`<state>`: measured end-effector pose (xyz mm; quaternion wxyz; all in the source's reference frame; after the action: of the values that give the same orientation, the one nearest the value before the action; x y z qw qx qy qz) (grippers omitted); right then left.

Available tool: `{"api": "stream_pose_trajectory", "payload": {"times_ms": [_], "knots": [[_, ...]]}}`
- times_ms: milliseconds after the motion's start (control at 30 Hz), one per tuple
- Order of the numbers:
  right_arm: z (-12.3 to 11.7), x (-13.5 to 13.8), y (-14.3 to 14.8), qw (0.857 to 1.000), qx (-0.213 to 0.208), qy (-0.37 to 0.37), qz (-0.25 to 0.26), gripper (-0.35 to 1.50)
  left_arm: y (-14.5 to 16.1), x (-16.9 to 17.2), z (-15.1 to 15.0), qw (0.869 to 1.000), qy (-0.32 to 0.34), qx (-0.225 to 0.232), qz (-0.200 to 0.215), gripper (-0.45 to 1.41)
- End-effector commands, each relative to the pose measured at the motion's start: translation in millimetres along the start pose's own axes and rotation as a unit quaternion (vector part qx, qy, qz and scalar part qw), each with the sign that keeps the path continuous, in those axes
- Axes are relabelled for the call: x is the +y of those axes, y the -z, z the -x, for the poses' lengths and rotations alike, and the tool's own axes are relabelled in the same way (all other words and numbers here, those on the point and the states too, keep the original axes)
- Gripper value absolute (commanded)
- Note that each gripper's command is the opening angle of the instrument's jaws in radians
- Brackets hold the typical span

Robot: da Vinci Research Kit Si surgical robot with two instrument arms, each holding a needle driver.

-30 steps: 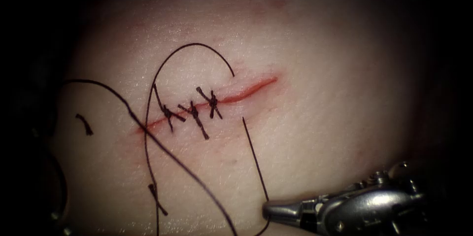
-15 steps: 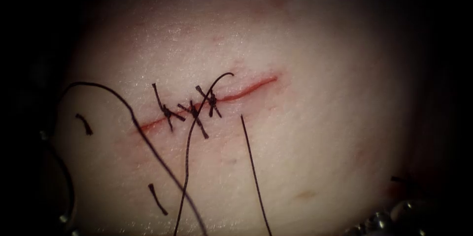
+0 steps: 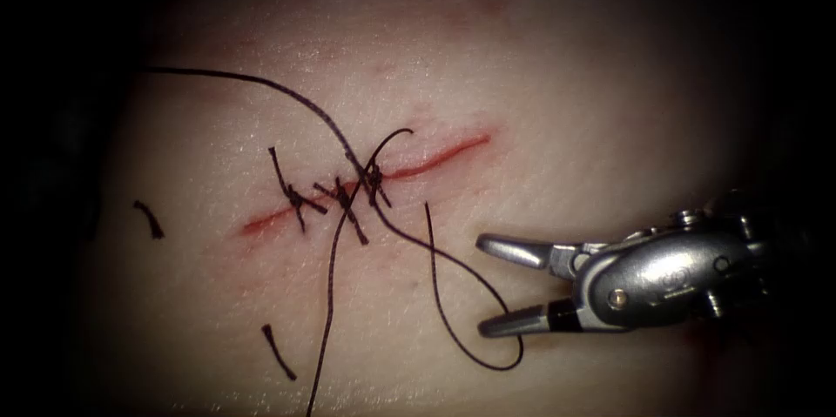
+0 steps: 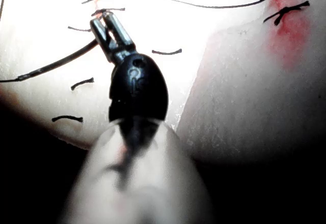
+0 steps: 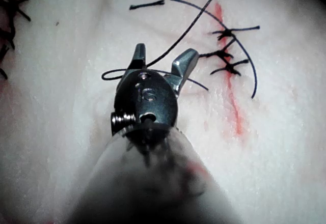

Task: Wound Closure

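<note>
The tissue [image 3: 566,121] has a slanting red cut [image 3: 444,156] whose left part is closed by three dark stitches [image 3: 344,199]. Dark thread [image 3: 261,82] runs from the upper left to the rightmost stitch, then curls into a loop [image 3: 521,343] on the near side of the cut. My right tool [image 3: 481,286] stands open there, astride that loop, holding nothing; thread also passes between its jaws in the right wrist view [image 5: 165,51]. My left tool [image 4: 106,18] is shut, and what looks like the needle [image 4: 61,61] curves away from its jaws, clear of the tissue.
Short cut ends of thread [image 3: 150,219] [image 3: 279,352] lie loose on the tissue left of and below the stitches. One more strand [image 3: 329,312] hangs from the stitches down to the bottom edge. Red fluid stains the open right part of the cut.
The right tool was shut on the thread low down, left the picture, and is back higher up with jaws open. The wide loop above the cut has shrunk; the left strand swung to the upper left.
</note>
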<state>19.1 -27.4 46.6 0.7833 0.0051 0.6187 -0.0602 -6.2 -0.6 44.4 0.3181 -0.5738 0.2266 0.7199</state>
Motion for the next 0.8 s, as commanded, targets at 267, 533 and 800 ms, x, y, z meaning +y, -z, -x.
{"api": "stream_pose_trajectory", "payload": {"times_ms": [267, 533, 800], "knots": [[3.6, 1.1, -0.4, 1.0, 0.001, -0.022, 0.014, 1.23, -0.5, 0.6, 0.8, 1.0, -0.004, -0.002, -0.005, -0.45], [2.0, 3.2, 4.9, 0.998, 0.038, -0.056, 0.011, 1.13, -0.9, 1.7, 1.0, 1.0, -0.008, 0.004, -0.007, -0.45], [2.4, 5.2, 7.6, 0.993, 0.071, -0.09, 0.036, 1.13, -1.4, 3.2, 1.5, 1.0, -0.015, 0.015, 0.007, -0.45]]}}
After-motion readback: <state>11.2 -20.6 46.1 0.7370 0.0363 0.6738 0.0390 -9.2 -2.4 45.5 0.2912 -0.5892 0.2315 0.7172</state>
